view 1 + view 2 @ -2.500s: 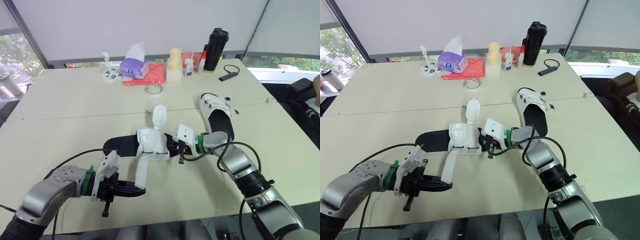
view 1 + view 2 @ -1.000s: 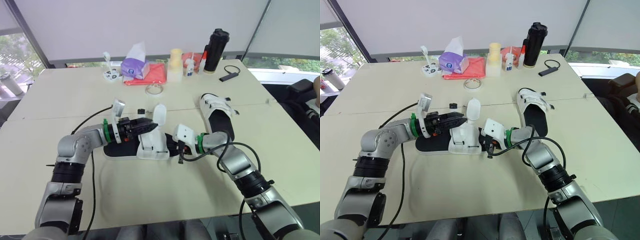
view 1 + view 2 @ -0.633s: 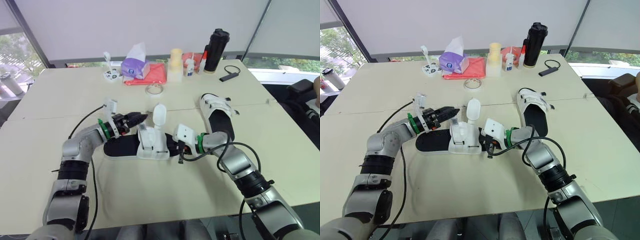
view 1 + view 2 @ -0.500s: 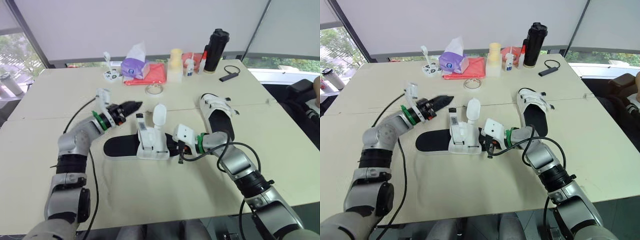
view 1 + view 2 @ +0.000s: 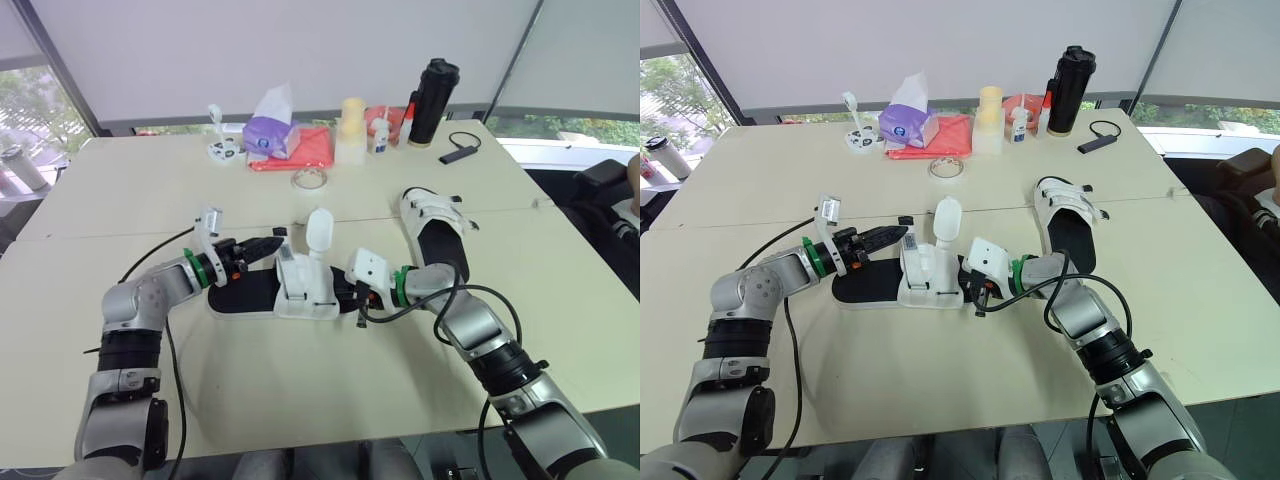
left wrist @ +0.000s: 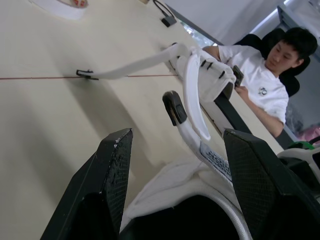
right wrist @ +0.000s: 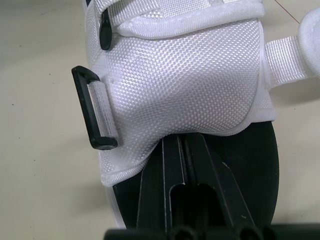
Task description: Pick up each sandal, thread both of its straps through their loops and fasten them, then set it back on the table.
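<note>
In your head view, the black-soled sandal with white fabric straps (image 5: 300, 292) lies flat on the cream surface (image 5: 300, 400), with one strap (image 5: 318, 232) standing upright. A second white-strapped black sandal (image 5: 436, 228) lies well apart on the right. Your left gripper (image 5: 272, 244) is just beside the first sandal's left side. Your right gripper (image 5: 345, 293) reaches in at its right end.

In the left wrist view, your left gripper's fingers (image 6: 107, 165) stand wide apart, holding nothing. A looping white strap shows ahead between them.

In the right wrist view, your right gripper (image 7: 182, 142) has its fingers together. They lie on the black insole, tips tucked under the white upper, near a black plastic loop (image 7: 95, 107).
</note>
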Robot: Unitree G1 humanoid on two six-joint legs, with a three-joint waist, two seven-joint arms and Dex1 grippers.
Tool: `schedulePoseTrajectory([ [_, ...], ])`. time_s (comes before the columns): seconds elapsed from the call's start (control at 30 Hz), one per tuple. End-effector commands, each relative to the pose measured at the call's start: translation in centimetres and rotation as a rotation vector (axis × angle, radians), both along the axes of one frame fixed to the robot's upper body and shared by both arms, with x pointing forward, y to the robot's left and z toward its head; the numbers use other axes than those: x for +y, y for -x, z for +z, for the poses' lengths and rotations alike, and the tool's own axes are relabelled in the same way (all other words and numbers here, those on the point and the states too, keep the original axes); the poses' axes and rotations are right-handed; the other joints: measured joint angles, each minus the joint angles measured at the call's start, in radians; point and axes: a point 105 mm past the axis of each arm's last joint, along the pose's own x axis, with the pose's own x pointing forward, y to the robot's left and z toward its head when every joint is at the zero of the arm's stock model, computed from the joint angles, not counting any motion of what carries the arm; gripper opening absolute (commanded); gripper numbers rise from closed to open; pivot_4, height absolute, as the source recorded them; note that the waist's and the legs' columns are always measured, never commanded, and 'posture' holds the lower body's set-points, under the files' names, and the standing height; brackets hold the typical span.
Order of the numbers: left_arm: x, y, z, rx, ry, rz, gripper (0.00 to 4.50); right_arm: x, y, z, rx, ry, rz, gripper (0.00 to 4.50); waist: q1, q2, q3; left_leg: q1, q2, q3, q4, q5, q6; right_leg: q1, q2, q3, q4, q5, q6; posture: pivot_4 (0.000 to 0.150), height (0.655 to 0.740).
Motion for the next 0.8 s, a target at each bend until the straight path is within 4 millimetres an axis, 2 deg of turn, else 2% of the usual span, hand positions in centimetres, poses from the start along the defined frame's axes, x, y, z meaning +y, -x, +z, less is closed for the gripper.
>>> schedulePoseTrajectory([
  [0.03,-0.2,-0.3,1.1,-0.045,0.008,-0.005,2.94,-0.5,0.4,-2.0,0.065,0.051,-0.019,0.0,0.0,0.0,0.0,0.0,0.0,0.0,0.0,0.0,0.0,0.0,0.0,0.0,0.0,0.0,0.0,0.15,0.74],
  [0.2,-1.1,-0.8,1.5,-0.041,0.024,-0.023,2.94,-0.4,0.5,-2.1,0.065,0.053,-0.017,0.0,0.0,0.0,0.0,0.0,0.0,0.0,0.0,0.0,0.0,0.0,0.0,0.0,0.0,0.0,0.0,0.15,0.74],
  [0.23,-1.2,-1.0,1.6,-0.042,0.025,-0.022,2.71,-0.5,0.5,-2.1,0.064,0.053,-0.018,0.0,0.0,0.0,0.0,0.0,0.0,0.0,0.0,0.0,0.0,0.0,0.0,0.0,0.0,0.0,0.0,0.15,0.74],
  [0.3,-1.3,-1.3,1.7,-0.04,0.036,-0.021,2.02,-0.5,0.5,-2.1,0.065,0.053,-0.019,0.0,0.0,0.0,0.0,0.0,0.0,0.0,0.0,0.0,0.0,0.0,0.0,0.0,0.0,0.0,0.0,0.15,0.74],
  [0.43,-1.4,-1.6,2.3,-0.043,0.061,-0.028,0.1,-0.6,0.5,-2.1,0.065,0.055,-0.022,0.0,0.0,0.0,0.0,0.0,0.0,0.0,0.0,0.0,0.0,0.0,0.0,0.0,0.0,0.0,0.0,0.15,0.74],
  [0.57,-1.8,-1.1,3.1,-0.034,0.089,-0.093,0.04,-0.6,0.5,-2.2,0.066,0.056,-0.024,0.0,0.0,0.0,0.0,0.0,0.0,0.0,0.0,0.0,0.0,0.0,0.0,0.0,0.0,0.0,0.0,0.15,0.74],
  [0.8,-2.8,2.2,7.2,-0.084,0.252,-0.334,0.04,-0.6,0.5,-2.2,0.06,0.061,-0.025,0.0,-0.002,0.0,0.0,0.0,0.0,0.0,0.0,0.0,0.0,0.0,0.0,0.0,0.0,0.0,0.0,0.15,0.74],
])
